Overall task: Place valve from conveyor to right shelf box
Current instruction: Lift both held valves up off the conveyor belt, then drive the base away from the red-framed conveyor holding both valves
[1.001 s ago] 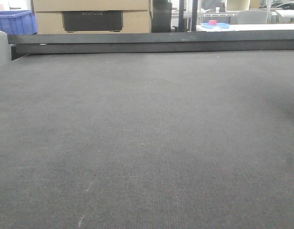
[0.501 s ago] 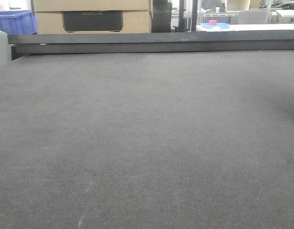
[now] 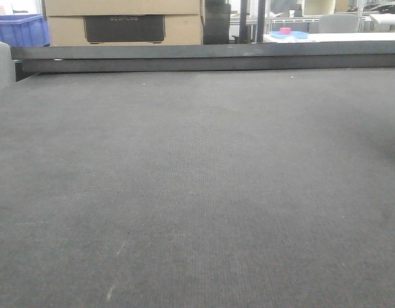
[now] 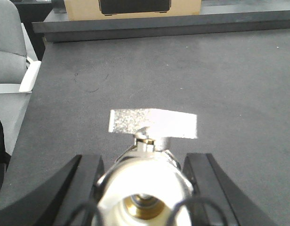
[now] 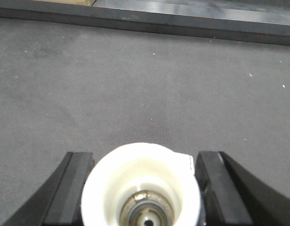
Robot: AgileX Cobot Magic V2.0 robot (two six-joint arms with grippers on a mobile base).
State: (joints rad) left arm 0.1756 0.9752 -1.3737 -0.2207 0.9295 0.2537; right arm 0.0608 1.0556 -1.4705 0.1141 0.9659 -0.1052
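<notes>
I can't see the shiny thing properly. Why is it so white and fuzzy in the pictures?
Left wrist view: glare washes out the flat handle of the valve, and its body between the jaws is blurred. Right wrist view: the white round piece is blurred and overbright likewise. Front view: the conveyor looks dull, with no glare.

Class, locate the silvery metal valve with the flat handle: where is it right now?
Left wrist view: the silvery metal valve with a flat handle is held between the left pincer's black fingers, over the dark grey woven conveyor belt.
</notes>
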